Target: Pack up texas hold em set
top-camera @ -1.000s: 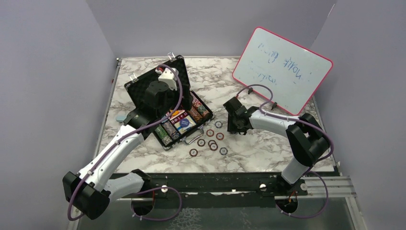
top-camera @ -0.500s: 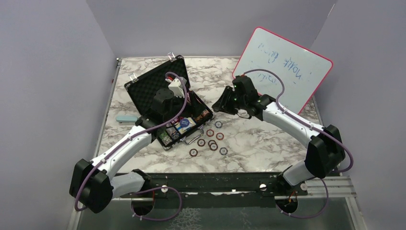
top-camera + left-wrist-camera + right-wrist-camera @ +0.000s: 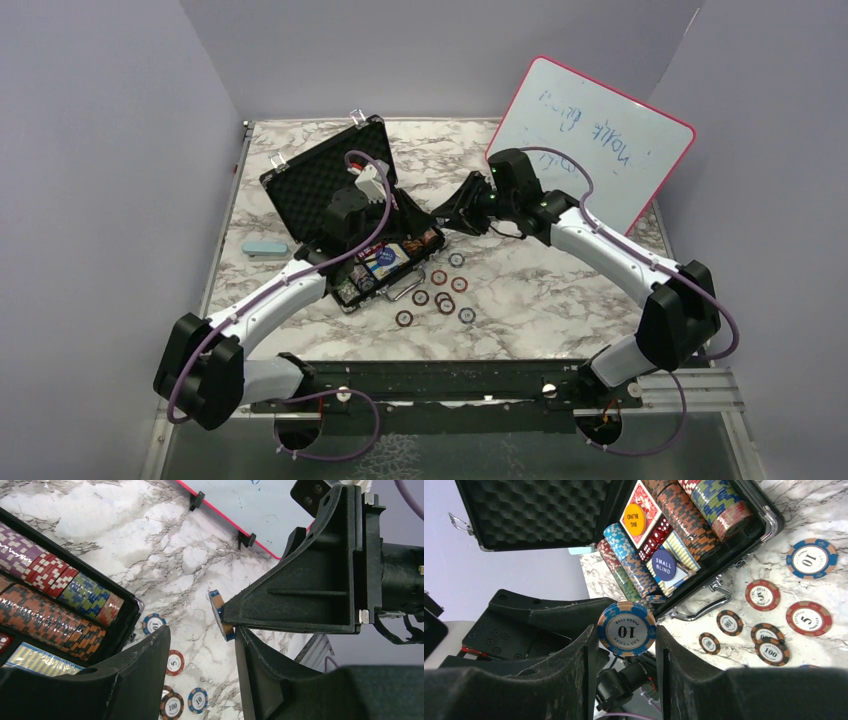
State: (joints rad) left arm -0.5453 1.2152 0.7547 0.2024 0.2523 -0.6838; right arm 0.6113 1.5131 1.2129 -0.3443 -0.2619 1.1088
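The black foam-lined case [image 3: 312,178] lies open at the table's left, with rows of striped chips [image 3: 684,515], a red deck, red dice [image 3: 655,531] and the BIG BLIND [image 3: 634,519] and SMALL BLIND [image 3: 663,565] buttons inside. My right gripper [image 3: 447,214] is shut on a blue "10" chip [image 3: 626,628], held in the air beside the case's right end. My left gripper [image 3: 397,213] is open and empty, right in front of it. In the left wrist view the chip [image 3: 221,615] shows edge-on just above my left gripper's [image 3: 201,635] right finger. Several loose chips [image 3: 440,290] lie on the marble.
The pink-framed whiteboard [image 3: 590,140] leans at the back right, behind my right arm. A small light-blue oblong object [image 3: 265,247] lies left of the case. The case's silver handle [image 3: 704,607] points toward the loose chips. Purple walls close in the table on both sides.
My right gripper has risen from the table by the loose chips and moved left with the blue chip toward my left gripper. My left gripper has shifted right from over the case to meet it.
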